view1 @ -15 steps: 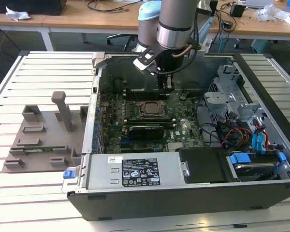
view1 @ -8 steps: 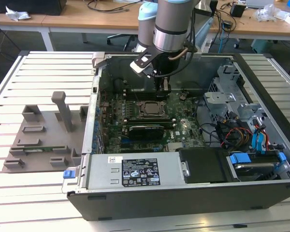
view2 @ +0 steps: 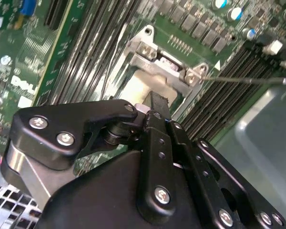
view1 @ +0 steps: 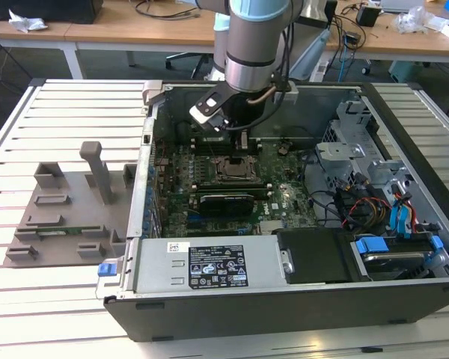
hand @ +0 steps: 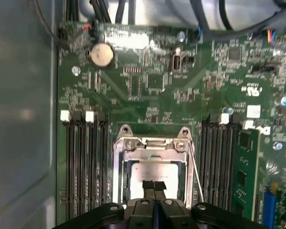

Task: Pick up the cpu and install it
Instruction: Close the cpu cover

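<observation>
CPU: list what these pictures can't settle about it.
- Seating: in the first wrist view, the gripper covers the cpu's near edge.
- Contact: in both wrist views, the gripper's body hides whether it touches the cpu.
- Exterior view: the cpu is too small within the socket to make out.

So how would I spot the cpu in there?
Look inside the open computer case, at the middle of the green motherboard. The cpu lies in the metal socket frame between the black memory slots: the only flat silvery square there.
</observation>
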`<state>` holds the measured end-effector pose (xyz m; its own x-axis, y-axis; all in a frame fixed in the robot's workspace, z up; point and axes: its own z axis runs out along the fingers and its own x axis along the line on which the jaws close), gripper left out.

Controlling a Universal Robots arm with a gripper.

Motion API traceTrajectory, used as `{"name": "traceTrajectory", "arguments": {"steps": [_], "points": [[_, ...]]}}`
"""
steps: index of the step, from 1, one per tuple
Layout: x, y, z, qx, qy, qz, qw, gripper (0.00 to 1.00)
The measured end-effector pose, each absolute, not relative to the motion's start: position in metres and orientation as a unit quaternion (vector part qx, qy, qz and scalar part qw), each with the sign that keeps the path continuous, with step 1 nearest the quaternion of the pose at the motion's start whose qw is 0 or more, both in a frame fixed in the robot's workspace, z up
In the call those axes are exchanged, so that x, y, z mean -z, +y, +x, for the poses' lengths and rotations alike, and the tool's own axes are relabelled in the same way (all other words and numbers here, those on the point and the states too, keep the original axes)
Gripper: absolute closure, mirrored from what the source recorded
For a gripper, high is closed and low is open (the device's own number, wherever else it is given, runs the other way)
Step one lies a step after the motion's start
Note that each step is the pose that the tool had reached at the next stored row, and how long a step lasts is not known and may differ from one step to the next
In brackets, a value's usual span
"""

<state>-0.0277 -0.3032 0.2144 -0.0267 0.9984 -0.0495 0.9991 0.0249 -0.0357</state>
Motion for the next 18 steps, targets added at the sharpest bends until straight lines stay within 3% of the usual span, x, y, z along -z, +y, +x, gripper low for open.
{"name": "traceTrajectory", "arguments": {"steps": [12, 16, 18], "points": [[-0.207, -0.303, -0.037, 0.03, 0.716, 0.698, 0.005, 0.89], [-0.212, -0.302, 0.008, 0.043, 0.715, 0.698, -0.008, 0.89], [-0.212, -0.302, 0.013, 0.044, 0.715, 0.697, -0.01, 0.89]]}}
